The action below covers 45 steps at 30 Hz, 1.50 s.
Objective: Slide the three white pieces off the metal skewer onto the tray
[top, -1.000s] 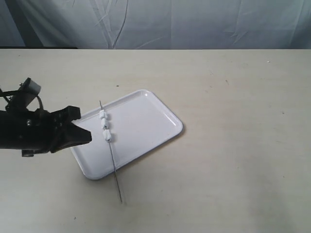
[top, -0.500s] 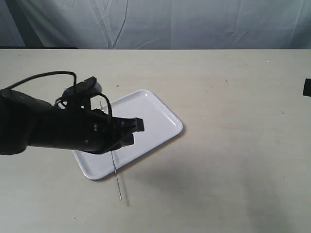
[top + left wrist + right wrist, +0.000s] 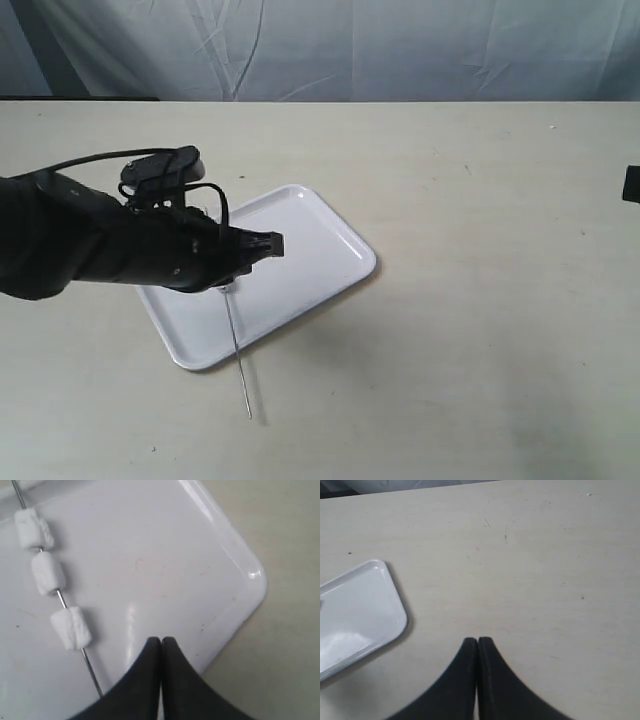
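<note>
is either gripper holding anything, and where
Nothing is held. The left gripper is shut empty over the tray, clear of the skewer; the right gripper is shut empty too.

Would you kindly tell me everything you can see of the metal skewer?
The metal skewer is a thin, straight grey rod lying across the tray, three white pieces threaded along it. In the exterior view one end pokes past the tray's rim over the table; the left arm hides the rest. Nothing grips it.

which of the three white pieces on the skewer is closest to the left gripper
The end piece, set apart from the other two by a stretch of bare metal skewer; it lies closest to the left gripper.
</note>
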Available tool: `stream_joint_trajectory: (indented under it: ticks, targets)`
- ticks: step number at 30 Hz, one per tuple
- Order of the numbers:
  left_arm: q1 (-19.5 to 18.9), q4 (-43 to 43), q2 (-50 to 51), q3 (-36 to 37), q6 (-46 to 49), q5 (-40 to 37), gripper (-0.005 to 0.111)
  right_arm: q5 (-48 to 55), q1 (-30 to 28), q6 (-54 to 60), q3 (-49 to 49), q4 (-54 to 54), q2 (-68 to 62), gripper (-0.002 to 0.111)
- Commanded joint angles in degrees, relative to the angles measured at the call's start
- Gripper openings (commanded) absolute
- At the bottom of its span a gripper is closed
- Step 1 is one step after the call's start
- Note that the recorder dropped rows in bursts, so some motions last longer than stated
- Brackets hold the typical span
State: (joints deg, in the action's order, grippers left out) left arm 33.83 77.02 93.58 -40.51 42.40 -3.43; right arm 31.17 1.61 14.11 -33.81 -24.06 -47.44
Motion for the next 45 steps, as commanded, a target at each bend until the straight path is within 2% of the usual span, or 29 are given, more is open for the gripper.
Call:
stream_joint_trajectory:
  ticks: [1,6,8,9,10,12,13,14,15,16,17,18,20,22,26,29,31,45]
  targets:
    - [-1.4,-1.2,-2.7,0.0,-0.3,-4.0,0.0,-0.7,0.1,0.5,-0.3,-0.7,-0.1,-0.001]
    - [-1.8,0.6,-3.0,-0.5,-0.3,-2.4,0.0,-1.3,0.1,0.5,-0.3,-0.9,-0.1,-0.001]
    - [-2.4,-3.7,-3.2,-1.4,-1.1,-8.8,0.0,-1.3,0.1,0.5,-0.3,-0.9,-0.1,-0.001]
    - [-2.9,-7.9,-3.0,-1.7,-4.7,-12.0,0.0,-1.3,0.1,0.5,-0.3,-0.9,-0.1,-0.001]
    - [-3.7,-15.0,-2.9,-2.0,-11.4,-16.5,0.0,-1.3,0.1,0.5,-0.3,-0.9,-0.1,-0.001]
    - [-4.6,-36.4,-2.8,-2.7,-30.4,-21.8,0.0,-1.1,0.1,0.5,-0.3,-0.9,-0.1,-0.001]
    - [-4.7,-54.0,-2.8,-3.5,-45.8,-26.5,0.0,-0.9,0.1,0.5,-0.3,-0.9,-0.1,-0.001]
    - [-4.7,-65.3,-2.8,-4.2,-55.5,-32.2,0.0,-0.7,0.1,0.5,-0.3,-0.9,-0.1,-0.001]
    - [-4.0,-82.8,-2.9,-5.5,-69.4,-43.3,0.0,-0.8,0.1,0.5,-0.3,-1.0,-0.1,-0.001]
    - [-4.0,-84.3,-2.9,-6.7,-70.7,-47.6,0.0,-0.8,0.1,0.5,-0.3,-1.1,-0.1,-0.001]
    - [-4.0,-81.3,-3.0,-7.5,-70.7,-47.3,0.0,-0.9,0.1,0.5,-0.3,-1.3,-0.1,-0.001]
    - [-4.0,-75.2,-3.0,-8.3,-69.9,-43.5,0.0,-0.9,0.1,0.5,-0.3,-1.5,-0.1,-0.001]
    - [-4.0,-53.5,-2.7,-8.4,-61.0,-30.3,0.0,-0.3,0.1,0.5,-0.3,-1.1,-0.1,-0.001]
    - [-4.0,-43.2,-1.6,-8.4,-54.3,-27.1,0.004,-0.3,0.1,0.5,-0.3,-1.1,-0.1,-0.001]
    - [-4.0,-42.5,1.9,-8.5,-53.7,-26.4,0.014,-0.5,0.1,0.5,-0.3,-1.1,-0.1,-0.001]
    - [-4.0,-41.5,5.5,-8.5,-53.9,-25.3,0.03,-0.5,0.1,0.5,-0.3,-2.0,-0.1,-0.001]
    - [-4.0,-41.6,6.0,-8.5,-53.9,-23.8,0.034,-0.5,0.1,0.5,-0.3,-2.0,-0.1,-0.001]
    - [-4.0,-47.3,7.1,-8.5,-57.0,-21.6,0.033,-0.7,0.1,0.7,-0.3,-2.0,-0.1,-0.001]
